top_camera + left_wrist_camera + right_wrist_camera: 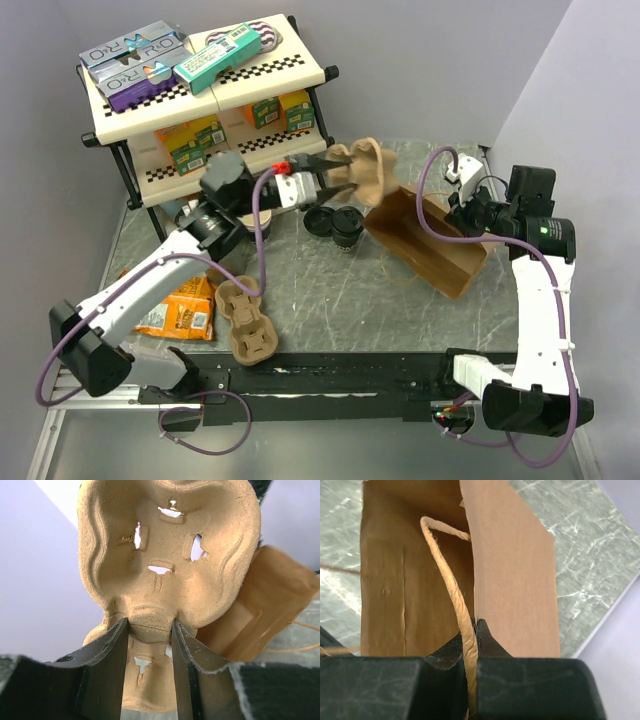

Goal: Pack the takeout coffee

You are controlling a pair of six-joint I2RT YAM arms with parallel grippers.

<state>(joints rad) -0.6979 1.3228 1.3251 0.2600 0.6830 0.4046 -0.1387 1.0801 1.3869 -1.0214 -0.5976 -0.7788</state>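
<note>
Left claw holds a pulp carrier up beside a paper bag; right claw grips the bag's handle.

Your left claw (335,176) (150,630) is pinching the middle rib of the cup carrier (372,175) (170,555). It is lifted just past the fingertips, likely bound for the paper bag (432,248) (512,570) right beyond it. That arm reaches forward, wrist level. Your right claw (466,214) (470,636) is pressed together on the twine handle (449,582), probably steadying the bag straight ahead of it. That arm stands tall, wrist turned inward. The takeout coffee (346,230) sits on the table just beneath the left claw, untouched.
</note>
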